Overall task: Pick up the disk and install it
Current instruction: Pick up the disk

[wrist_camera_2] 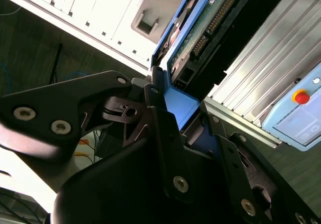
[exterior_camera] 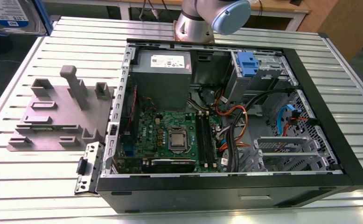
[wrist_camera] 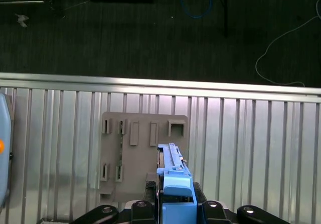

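While clamped in claw (wrist_camera_2: 184,112) | disk (wrist_camera_2: 199,35): blue rails, green PCB underside

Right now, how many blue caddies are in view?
2. One frames the disk in the end effector; the other caddy sits inside the case, exterior view's upper right. More may be hidden.

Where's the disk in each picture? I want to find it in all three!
Exterior view: the disk is in the view's top left corner, label facing us.
First wrist view: edge-on, gripped in the pincer, in front of the grey plate.
Second wrist view: circuit-board side showing, its blue rail in the pincer.
Shared landmark: the ribbed table.
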You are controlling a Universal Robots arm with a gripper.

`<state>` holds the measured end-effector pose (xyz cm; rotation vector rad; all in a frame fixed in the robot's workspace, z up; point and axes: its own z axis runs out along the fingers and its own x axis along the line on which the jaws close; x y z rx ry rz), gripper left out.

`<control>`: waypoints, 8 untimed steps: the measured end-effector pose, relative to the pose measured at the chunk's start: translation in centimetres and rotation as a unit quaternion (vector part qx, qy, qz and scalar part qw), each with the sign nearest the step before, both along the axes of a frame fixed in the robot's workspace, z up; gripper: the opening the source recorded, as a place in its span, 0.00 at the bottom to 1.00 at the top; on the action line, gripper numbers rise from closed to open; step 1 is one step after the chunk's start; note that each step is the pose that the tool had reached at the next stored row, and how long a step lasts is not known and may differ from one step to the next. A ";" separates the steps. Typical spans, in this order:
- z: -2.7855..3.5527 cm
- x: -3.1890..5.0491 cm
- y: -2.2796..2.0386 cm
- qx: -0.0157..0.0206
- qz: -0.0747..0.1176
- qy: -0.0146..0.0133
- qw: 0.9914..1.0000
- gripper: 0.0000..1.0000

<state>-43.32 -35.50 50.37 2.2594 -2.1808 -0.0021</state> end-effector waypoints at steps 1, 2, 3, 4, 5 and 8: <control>0.00 0.09 0.00 0.000 0.000 0.000 1.000 0.36; 0.00 0.19 -0.01 0.000 0.000 0.000 1.000 0.36; 0.00 0.30 -0.01 0.000 0.000 0.000 1.000 0.36; 0.00 0.42 -0.02 0.000 0.000 0.000 1.000 0.36; 0.00 0.54 -0.02 0.000 0.000 0.000 1.000 0.36; 0.00 0.85 -0.02 0.000 0.000 0.000 1.000 0.36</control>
